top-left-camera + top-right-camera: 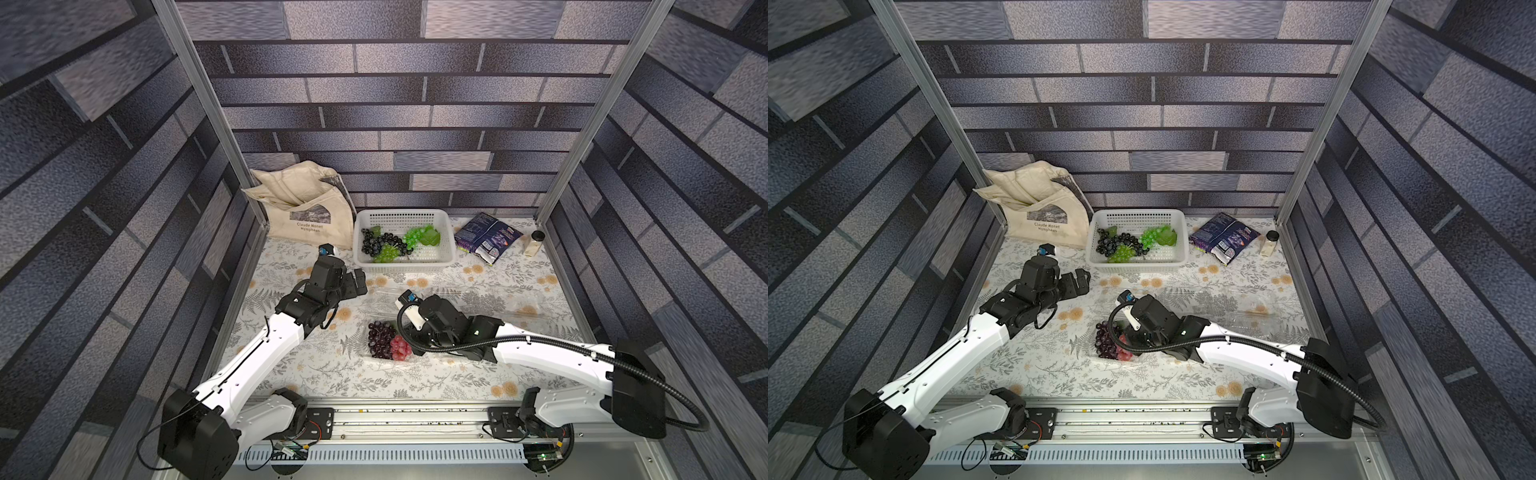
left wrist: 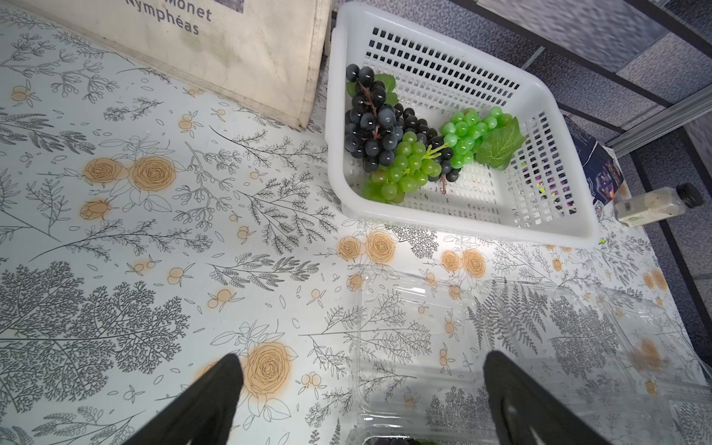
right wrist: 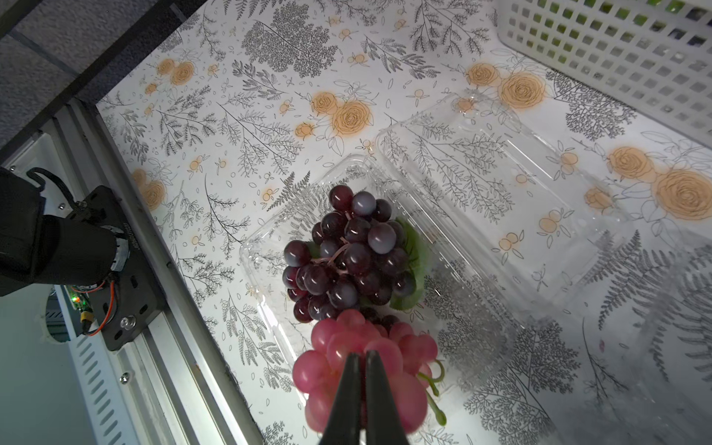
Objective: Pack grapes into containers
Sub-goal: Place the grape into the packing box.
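A clear container (image 3: 262, 246) lies open at the table's middle, its lid (image 3: 481, 185) flat beside it. In it sits a dark purple bunch of grapes (image 3: 346, 254) (image 1: 380, 338) with a red bunch (image 3: 412, 346) (image 1: 400, 348) at its right side. My right gripper (image 3: 363, 354) is shut, its tips right over the red bunch; whether a stem is pinched does not show. More clear containers (image 1: 519, 307) (image 2: 616, 327) lie to the right. My left gripper (image 2: 362, 357) (image 1: 357, 282) hangs open over the cloth, holding nothing. Dark (image 1: 374, 243) and green grapes (image 1: 415, 235) lie in the basket.
The white perforated basket (image 1: 403, 216) stands at the back middle. A cream tote bag (image 1: 307, 212) leans in the back left corner. A dark snack bag (image 1: 486, 237) and a small bottle (image 1: 534, 243) lie at the back right. Frame posts bound the sides.
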Robot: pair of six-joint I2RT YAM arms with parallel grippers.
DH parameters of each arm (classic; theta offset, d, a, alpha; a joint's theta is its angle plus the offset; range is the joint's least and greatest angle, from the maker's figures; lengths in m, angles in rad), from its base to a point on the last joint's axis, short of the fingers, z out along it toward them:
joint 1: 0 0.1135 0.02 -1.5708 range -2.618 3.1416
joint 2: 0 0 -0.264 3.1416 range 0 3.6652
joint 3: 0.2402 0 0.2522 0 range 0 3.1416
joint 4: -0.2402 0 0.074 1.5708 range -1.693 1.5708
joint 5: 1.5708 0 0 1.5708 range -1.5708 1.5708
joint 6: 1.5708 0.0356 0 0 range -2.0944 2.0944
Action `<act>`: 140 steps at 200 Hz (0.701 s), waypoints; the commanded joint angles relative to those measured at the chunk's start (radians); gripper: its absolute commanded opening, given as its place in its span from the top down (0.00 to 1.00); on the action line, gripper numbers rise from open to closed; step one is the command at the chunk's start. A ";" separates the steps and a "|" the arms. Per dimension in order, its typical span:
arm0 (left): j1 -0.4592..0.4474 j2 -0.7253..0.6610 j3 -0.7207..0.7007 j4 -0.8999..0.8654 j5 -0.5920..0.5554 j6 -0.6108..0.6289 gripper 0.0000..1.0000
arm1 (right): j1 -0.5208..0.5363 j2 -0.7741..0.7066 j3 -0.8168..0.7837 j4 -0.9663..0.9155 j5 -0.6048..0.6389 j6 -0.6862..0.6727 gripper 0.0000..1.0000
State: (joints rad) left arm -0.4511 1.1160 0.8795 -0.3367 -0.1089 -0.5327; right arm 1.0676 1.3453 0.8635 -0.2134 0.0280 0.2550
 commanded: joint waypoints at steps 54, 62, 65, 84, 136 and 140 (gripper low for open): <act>-0.010 -0.008 -0.019 -0.003 0.008 -0.008 0.00 | 0.011 0.165 0.100 0.015 0.045 0.013 1.00; -0.010 -0.008 -0.022 -0.004 0.009 -0.006 0.00 | 0.011 0.177 0.100 0.019 0.049 0.013 1.00; -0.010 -0.007 -0.023 -0.005 0.008 -0.006 0.00 | 0.011 0.181 0.101 0.020 0.050 0.015 1.00; -0.011 -0.009 -0.030 -0.007 0.008 -0.007 0.00 | 0.011 0.206 0.105 0.017 0.068 0.019 1.00; -0.011 -0.002 -0.031 -0.007 0.009 -0.005 0.00 | 0.010 0.217 0.120 -0.045 0.132 0.012 0.80; -0.011 -0.001 -0.030 -0.006 0.009 -0.005 0.00 | 0.011 0.210 0.120 -0.053 0.144 0.009 0.75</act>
State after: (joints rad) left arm -0.4568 1.1160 0.8600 -0.3367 -0.1051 -0.5327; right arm 1.0676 1.5742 0.9478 -0.2115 0.1120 0.2661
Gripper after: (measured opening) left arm 0.999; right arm 0.163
